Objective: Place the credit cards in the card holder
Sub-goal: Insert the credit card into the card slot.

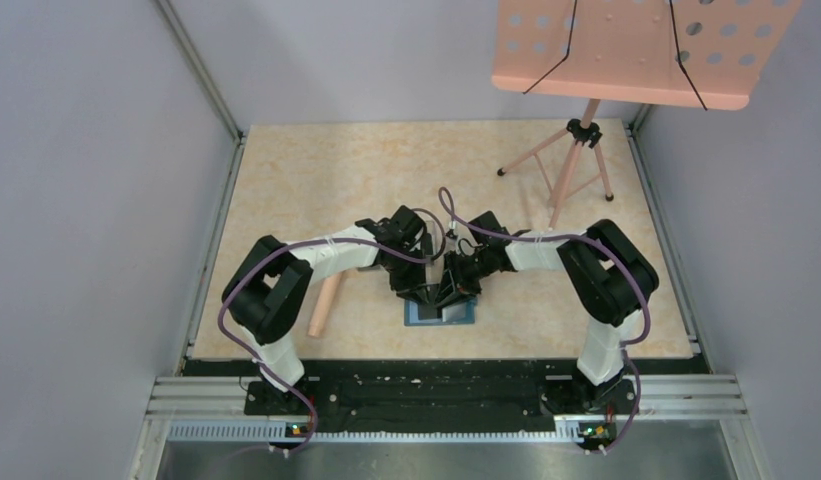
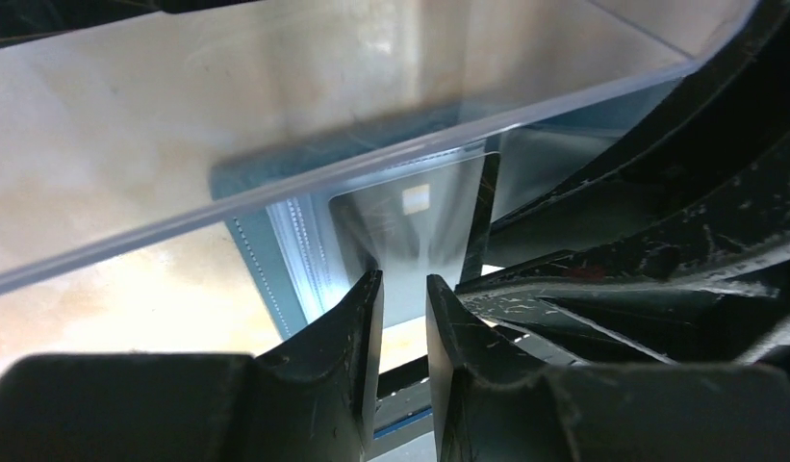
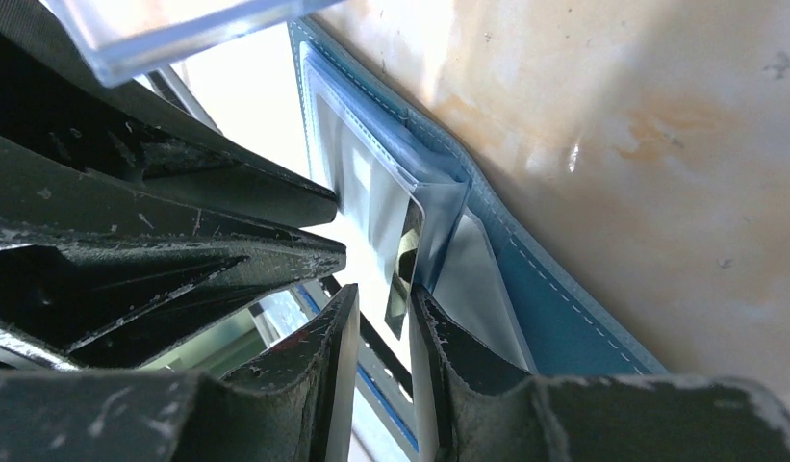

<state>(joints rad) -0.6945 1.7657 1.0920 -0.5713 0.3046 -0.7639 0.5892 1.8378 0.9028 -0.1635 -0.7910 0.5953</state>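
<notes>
Right beneath our two grippers, the card holder (image 3: 559,322) is lying open on the table (image 1: 366,170), its teal cover and lighter inner face spreading out ahead of the right gripper (image 3: 379,294). That gripper's jaws are standing at a narrow slit. A dark credit card (image 2: 410,236) is sitting edge-on just beyond that slit, against the holder's clear sleeve (image 3: 371,183); whether the fingertips are actually pinching it, we cannot tell. Over at the left gripper (image 2: 402,284) the jaws are likewise standing narrow, with the card's shiny face and its small chip (image 2: 417,197) showing just ahead of the fingertips, and again we cannot tell if anything is being gripped. Both grippers are crowding tip to tip, each one's black fingers filling one side of the other's wrist view. A clear plastic wall (image 2: 275,106) is slanting across above the left fingertips. Well off to the left gripper's left, a peach cylinder (image 1: 325,305) is lying on the table.
</notes>
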